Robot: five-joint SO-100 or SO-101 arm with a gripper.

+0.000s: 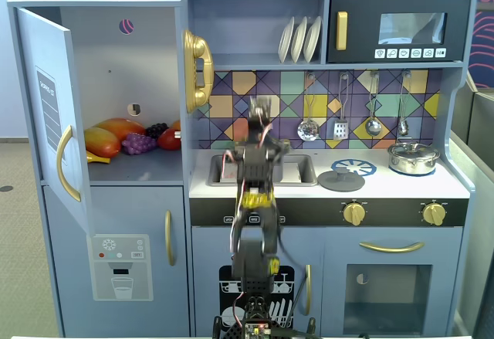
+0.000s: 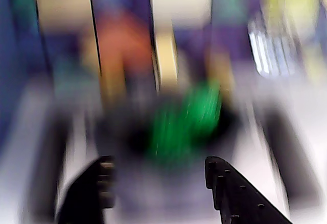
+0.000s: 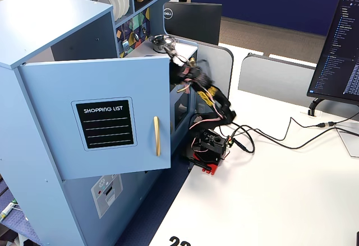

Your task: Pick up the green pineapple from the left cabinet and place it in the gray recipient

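Note:
The wrist view is badly motion-blurred. In it, the green pineapple (image 2: 186,119) is a bright green smear inside a dark gray round shape, the gray recipient (image 2: 120,129), set in the pale sink. My gripper (image 2: 158,163) is open, its two black fingers spread wide and empty, pulled back from the pineapple. In a fixed view my gripper (image 1: 260,116) is blurred, raised over the sink, and the arm hides the recipient. The left cabinet (image 1: 108,45) stands open, its door (image 1: 50,115) swung out.
On the cabinet shelf lie an orange mango (image 1: 116,129), purple grapes (image 1: 139,143) and a red fruit (image 1: 170,139). A gray lid (image 1: 341,179) and a silver pot (image 1: 414,157) sit on the counter. Utensils (image 1: 308,128) hang on the backsplash. The open door (image 3: 101,117) juts out beside the arm.

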